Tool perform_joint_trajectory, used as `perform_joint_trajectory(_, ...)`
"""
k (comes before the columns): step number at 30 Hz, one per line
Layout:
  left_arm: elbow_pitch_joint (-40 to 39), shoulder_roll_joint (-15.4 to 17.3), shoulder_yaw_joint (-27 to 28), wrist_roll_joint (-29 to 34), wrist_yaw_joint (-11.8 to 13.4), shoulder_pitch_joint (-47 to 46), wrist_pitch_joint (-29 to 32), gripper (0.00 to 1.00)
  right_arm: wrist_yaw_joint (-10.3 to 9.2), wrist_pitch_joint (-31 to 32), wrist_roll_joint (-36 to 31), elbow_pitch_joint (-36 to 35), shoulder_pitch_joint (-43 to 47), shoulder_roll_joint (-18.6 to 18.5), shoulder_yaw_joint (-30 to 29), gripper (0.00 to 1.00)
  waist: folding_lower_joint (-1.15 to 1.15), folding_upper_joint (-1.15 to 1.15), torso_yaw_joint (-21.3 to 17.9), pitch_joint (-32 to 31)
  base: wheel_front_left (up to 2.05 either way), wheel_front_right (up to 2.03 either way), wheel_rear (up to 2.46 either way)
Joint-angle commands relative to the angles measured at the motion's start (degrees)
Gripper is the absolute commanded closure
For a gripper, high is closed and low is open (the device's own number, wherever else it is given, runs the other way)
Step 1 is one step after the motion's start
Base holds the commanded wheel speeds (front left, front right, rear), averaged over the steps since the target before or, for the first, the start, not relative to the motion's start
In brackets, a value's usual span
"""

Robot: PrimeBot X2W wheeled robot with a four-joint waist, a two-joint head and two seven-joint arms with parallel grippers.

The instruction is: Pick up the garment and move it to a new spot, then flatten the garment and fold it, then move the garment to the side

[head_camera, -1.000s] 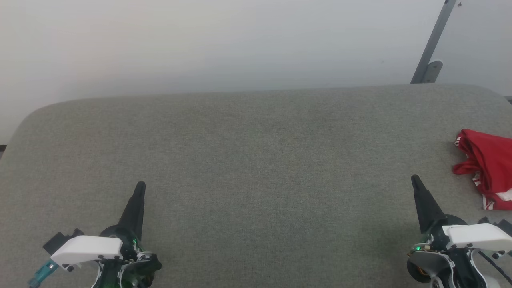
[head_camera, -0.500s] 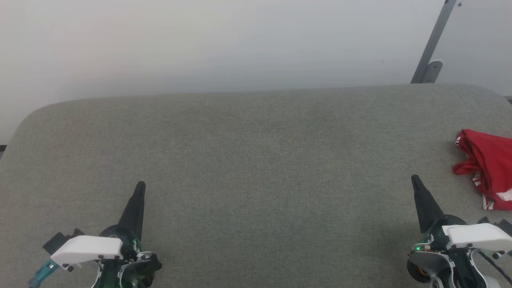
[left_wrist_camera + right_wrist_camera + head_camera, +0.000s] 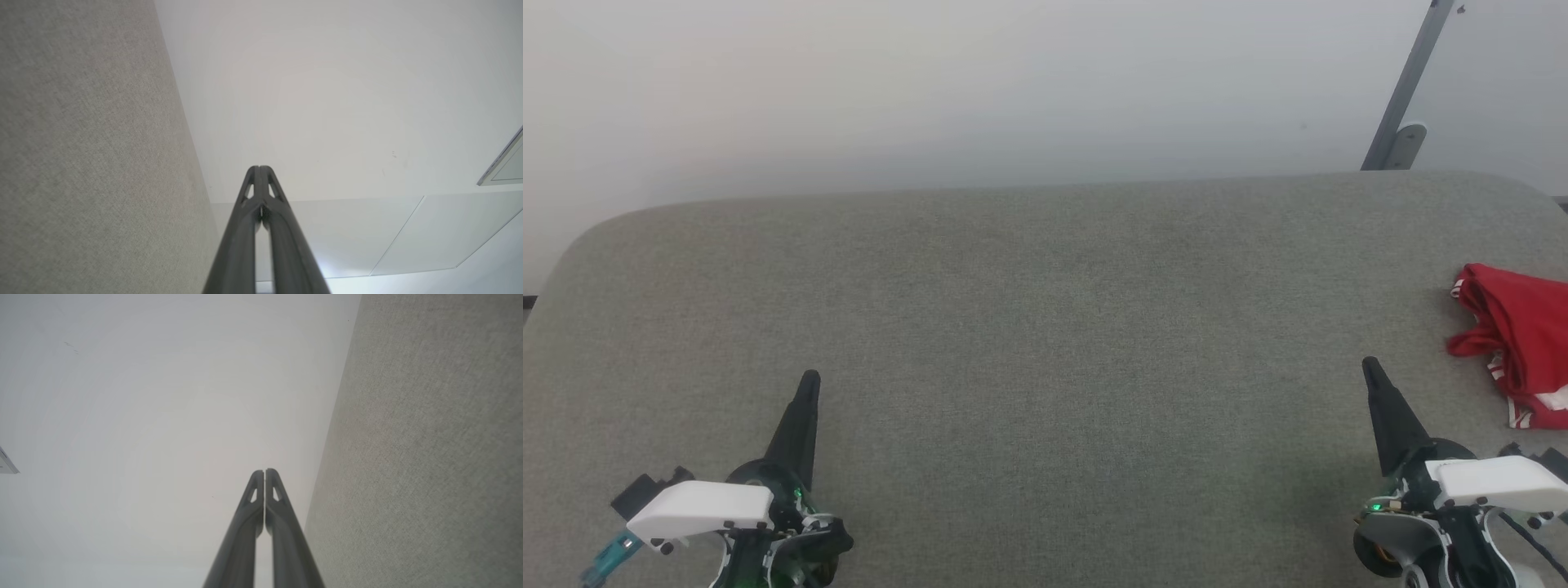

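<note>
The garment [image 3: 1519,339], red with white striped trim, lies crumpled at the far right of the grey table [image 3: 1045,327], cut off by the head view's right edge. My right gripper [image 3: 1369,365] hovers shut and empty at the lower right, a short way left of the garment and apart from it. At the lower left my left gripper [image 3: 809,378] is likewise shut on nothing. Each wrist view looks along its own fingers, the left gripper [image 3: 259,167] and right gripper [image 3: 264,470] both with tips pressed together, the table beside them.
A pale wall [image 3: 931,90] rises behind the table's far edge. A grey metal bracket [image 3: 1401,106] leans against it at the back right. The table's corners are rounded at the far left and far right.
</note>
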Motion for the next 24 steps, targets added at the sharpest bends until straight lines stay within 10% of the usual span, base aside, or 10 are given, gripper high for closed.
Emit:
perform_joint_trajectory(1,-0.1,-0.1,0.0,-0.2,-0.3,-0.6,0.2,1.0,0.02,0.2,0.2,-0.2,-0.3,0.2,0.0,1.0,0.0,0.0,0.0,0.0,0.0,0.0,0.0)
perform_joint_trajectory(24,-0.1,-0.1,0.0,-0.2,-0.3,-0.6,0.2,1.0,0.02,0.2,0.2,-0.2,-0.3,0.2,-0.1,1.0,0.0,0.0,0.0,0.0,0.0,0.0,0.0)
